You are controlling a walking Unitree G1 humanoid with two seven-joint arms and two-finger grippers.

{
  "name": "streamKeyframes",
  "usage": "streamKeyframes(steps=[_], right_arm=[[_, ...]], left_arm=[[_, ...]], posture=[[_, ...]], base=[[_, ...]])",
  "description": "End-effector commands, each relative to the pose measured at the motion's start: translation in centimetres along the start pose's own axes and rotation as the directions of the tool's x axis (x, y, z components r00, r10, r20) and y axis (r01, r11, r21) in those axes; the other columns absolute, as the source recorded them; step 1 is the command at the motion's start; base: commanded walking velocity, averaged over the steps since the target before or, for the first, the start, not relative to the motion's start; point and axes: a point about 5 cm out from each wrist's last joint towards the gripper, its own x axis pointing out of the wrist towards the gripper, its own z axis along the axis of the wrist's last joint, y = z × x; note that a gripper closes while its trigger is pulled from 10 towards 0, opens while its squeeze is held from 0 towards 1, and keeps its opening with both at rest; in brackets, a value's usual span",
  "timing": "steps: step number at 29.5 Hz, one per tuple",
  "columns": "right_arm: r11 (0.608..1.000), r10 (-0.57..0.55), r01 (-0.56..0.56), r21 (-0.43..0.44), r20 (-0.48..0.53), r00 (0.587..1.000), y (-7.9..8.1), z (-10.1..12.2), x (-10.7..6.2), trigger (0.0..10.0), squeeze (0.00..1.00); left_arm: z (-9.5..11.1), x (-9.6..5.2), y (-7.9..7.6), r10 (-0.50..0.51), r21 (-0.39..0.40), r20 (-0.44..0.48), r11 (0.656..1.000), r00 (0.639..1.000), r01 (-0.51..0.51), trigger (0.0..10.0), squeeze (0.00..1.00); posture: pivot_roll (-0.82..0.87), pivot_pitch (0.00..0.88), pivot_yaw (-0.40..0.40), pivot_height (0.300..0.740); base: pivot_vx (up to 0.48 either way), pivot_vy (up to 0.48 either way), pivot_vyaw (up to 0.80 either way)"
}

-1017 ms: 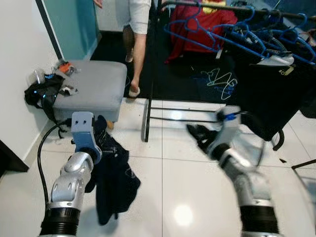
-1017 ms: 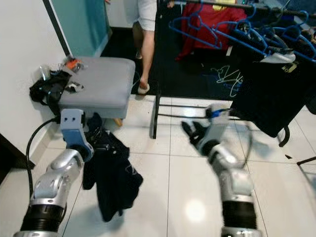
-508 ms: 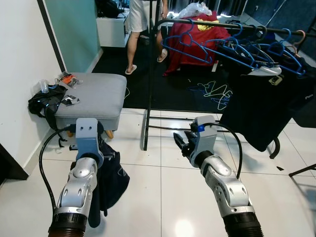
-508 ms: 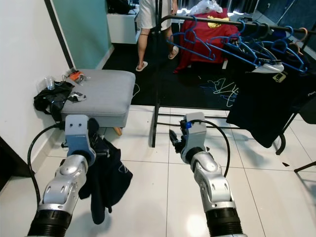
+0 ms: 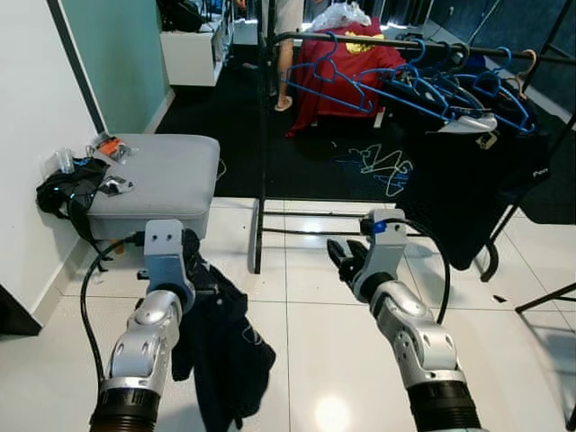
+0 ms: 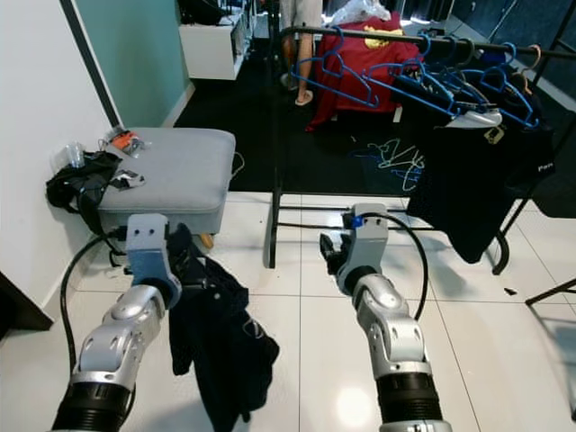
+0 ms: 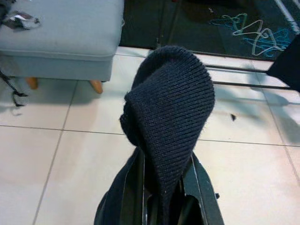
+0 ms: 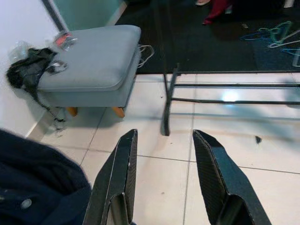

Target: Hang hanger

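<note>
Dark navy knit fabric fills my left gripper: its two black fingers are clamped on a fold of a dark ribbed garment, which hangs limp from the grip toward the white tiled floor. I cannot make out a hanger inside the cloth.

Far to my left, against the white wall, a square grey padded stool stands on short wooden legs, with a crumpled black bag slumped at its left edge and small clutter on top.

Moving right, the upright black post of a metal clothes rail rises from the tiles just past the stool. Its horizontal bar runs rightward across the top of the head views, carrying a row of blue plastic hangers and a large black garment. More hangers lie tangled on the dark carpet under it. A person's legs show at the far side, behind the rail.

My right gripper is raised in front of me, near the rail's base, its fingers spread apart and holding nothing.

I judge the task is early: the garment is carried, nothing is hung yet. Next I would need to step closer to the rail, lift the left arm to bar height, and find a free stretch of bar between the blue hangers.
</note>
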Motion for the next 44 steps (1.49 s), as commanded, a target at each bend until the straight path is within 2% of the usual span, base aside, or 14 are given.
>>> streamKeyframes(steps=[1,5,7,8,12,14,20,23,27,31,33,35,38,44], right_arm=[[0.999,-0.042,0.042,0.011,0.023,0.999,-0.8,0.5,0.0,10.0,0.0],[0.998,-0.053,0.053,-0.023,0.02,0.998,-1.1,0.5,0.0,10.0,0.0],[0.996,-0.054,0.055,-0.072,0.019,0.998,-1.1,0.4,0.0,10.0,0.0],[0.996,-0.037,0.038,-0.081,0.005,0.999,-1.0,0.1,-0.1,10.0,0.0],[0.999,0.033,-0.034,-0.041,-0.02,0.999,0.1,-0.2,-0.1,10.0,0.0],[0.999,0.033,-0.034,-0.041,-0.02,0.999,0.1,-0.2,-0.1,10.0,0.0],[0.996,0.061,-0.061,-0.066,-0.011,0.998,0.7,0.3,0.4,10.0,0.0],[0.994,0.073,-0.074,-0.082,-0.012,0.997,0.9,0.4,0.8,10.0,0.0],[0.986,0.129,-0.129,-0.102,-0.013,0.992,2.0,0.6,1.2,10.0,0.0],[0.987,0.13,-0.131,-0.095,-0.011,0.991,2.4,0.8,1.5,10.0,0.0],[0.984,0.133,-0.133,-0.12,-0.009,0.991,2.7,1.4,2.3,10.0,0.0],[0.983,0.129,-0.13,-0.127,-0.011,0.992,2.8,1.4,2.4,10.0,0.0],[0.978,0.143,-0.143,-0.152,-0.011,0.99,3.1,1.4,2.5,10.0,0.0],[0.982,0.141,-0.143,-0.121,-0.029,0.99,3.3,0.7,2.7,10.0,0.0]], left_arm=[[0.7,0.1,-0.5,-0.022,0.0,0.038,1.0,0.999,0.022,10.0,0.0],[1.2,0.5,-0.6,-0.015,-0.001,0.049,1.0,0.999,0.015,10.0,0.0],[1.5,0.7,-0.6,-0.013,0.016,0.059,1.0,0.998,0.012,10.0,0.0],[1.9,0.8,-0.8,-0.022,0.009,0.073,1.0,0.997,0.021,10.0,0.0],[2.4,0.5,-1.5,-0.047,0.039,0.091,0.998,0.995,0.044,10.0,0.0],[2.4,0.5,-1.5,-0.047,0.039,0.091,0.998,0.995,0.044,10.0,0.0],[2.5,0.2,-1.5,-0.045,0.019,0.108,0.999,0.993,0.043,10.0,0.0],[2.5,0.4,-1.1,-0.019,0.039,0.101,0.999,0.995,0.015,10.0,0.0],[2.5,0.6,-1.3,-0.02,-0.003,0.098,1.0,0.995,0.02,10.0,0.0],[3.0,0.8,-1.9,-0.038,-0.051,0.109,0.998,0.993,0.043,10.0,0.0],[3.4,1.6,-2.3,-0.055,0.038,0.102,0.998,0.993,0.052,10.0,0.0],[3.5,1.8,-2.2,-0.047,0.084,0.108,0.996,0.993,0.038,10.0,0.0],[3.9,1.9,-2.0,-0.049,0.067,0.112,0.997,0.993,0.042,10.0,0.0],[3.4,1.7,-1.6,-0.04,0.046,0.101,0.998,0.994,0.036,10.0,0.0]], posture=[[-0.06,0.038,0.008,0.74],[-0.06,0.044,0.001,0.74],[-0.06,0.044,0.001,0.74],[-0.05,0.056,-0.023,0.74],[-0.04,0.038,-0.031,0.74],[-0.04,0.038,-0.031,0.74],[-0.03,0.036,-0.041,0.74],[-0.02,0.011,-0.056,0.74],[-0.02,0.0,-0.063,0.74],[-0.02,0.0,-0.054,0.74],[-0.01,0.021,-0.053,0.74],[-0.01,0.025,-0.055,0.74],[-0.01,0.004,-0.057,0.74],[-0.01,0.023,-0.051,0.74]], base=[[0.0,0.0,0.0],[0.0,0.0,0.0],[0.0,0.0,0.0],[0.0,0.0,0.0],[0.0,0.0,0.0],[0.0,0.0,0.0],[0.0,0.0,0.0],[0.0,0.0,0.0],[0.0,0.0,0.0],[0.0,0.0,0.0],[0.0,0.0,0.0],[0.0,0.0,0.0],[0.0,0.0,0.0],[0.0,0.0,0.0]])
